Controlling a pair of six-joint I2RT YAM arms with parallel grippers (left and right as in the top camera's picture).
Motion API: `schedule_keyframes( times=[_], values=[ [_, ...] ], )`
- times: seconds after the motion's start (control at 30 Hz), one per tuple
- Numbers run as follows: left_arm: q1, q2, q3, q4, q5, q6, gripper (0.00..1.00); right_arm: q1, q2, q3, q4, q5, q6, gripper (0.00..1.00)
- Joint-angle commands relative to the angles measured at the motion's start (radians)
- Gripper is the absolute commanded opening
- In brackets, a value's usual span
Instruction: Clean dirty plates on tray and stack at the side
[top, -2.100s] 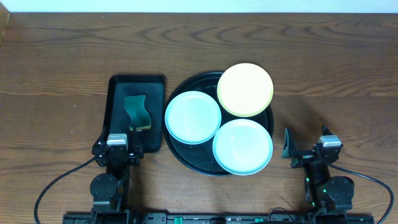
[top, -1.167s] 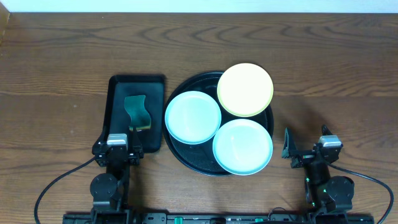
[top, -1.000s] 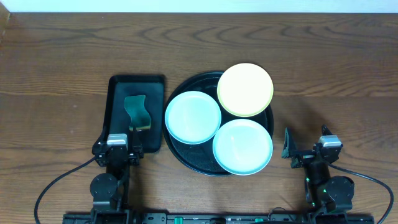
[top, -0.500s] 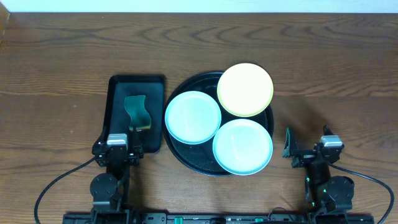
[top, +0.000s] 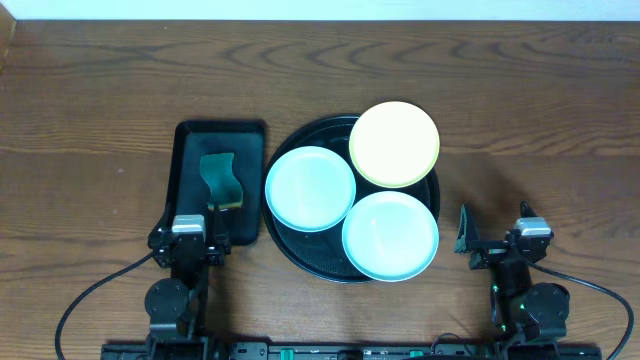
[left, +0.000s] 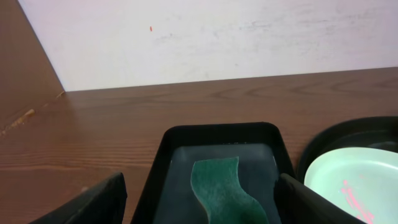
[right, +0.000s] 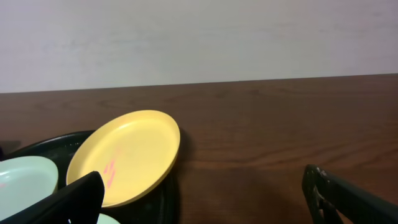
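The round black tray (top: 298, 255) holds three plates: a pale yellow one (top: 394, 143) at the back right, a mint one (top: 310, 188) at the left and a mint one (top: 390, 235) at the front right. In the right wrist view the yellow plate (right: 124, 155) leans on the tray rim and bears pink marks. In the left wrist view the left mint plate (left: 354, 186) also has pink marks. My left gripper (top: 189, 240) is open and empty at the near end of the rectangular tray. My right gripper (top: 492, 240) is open and empty to the right of the round tray.
A smaller rectangular black tray (top: 190, 150) stands left of the round tray and holds a green sponge (top: 222, 180). The sponge (left: 221, 186) lies just ahead of my left fingers (left: 199, 202). Bare wooden table (right: 280, 143) lies ahead of my right fingers (right: 205, 199). A white wall runs behind the table.
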Motion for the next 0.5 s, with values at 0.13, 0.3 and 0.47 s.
schedule_keyframes(
  times=[0.13, 0.3, 0.47],
  values=[
    [0.005, 0.012, 0.038, -0.044, -0.006, -0.037, 0.76, 0.016, -0.001, 0.000, 0.057, 0.013, -0.013, 0.99],
    [0.005, 0.105, 0.138, -0.044, -0.006, -0.059, 0.76, 0.016, 0.009, 0.027, 0.078, -0.007, -0.012, 0.99],
    [0.005, 0.284, 0.299, -0.075, 0.018, -0.079, 0.76, 0.016, 0.059, 0.098, 0.078, -0.010, -0.012, 0.99]
  ],
)
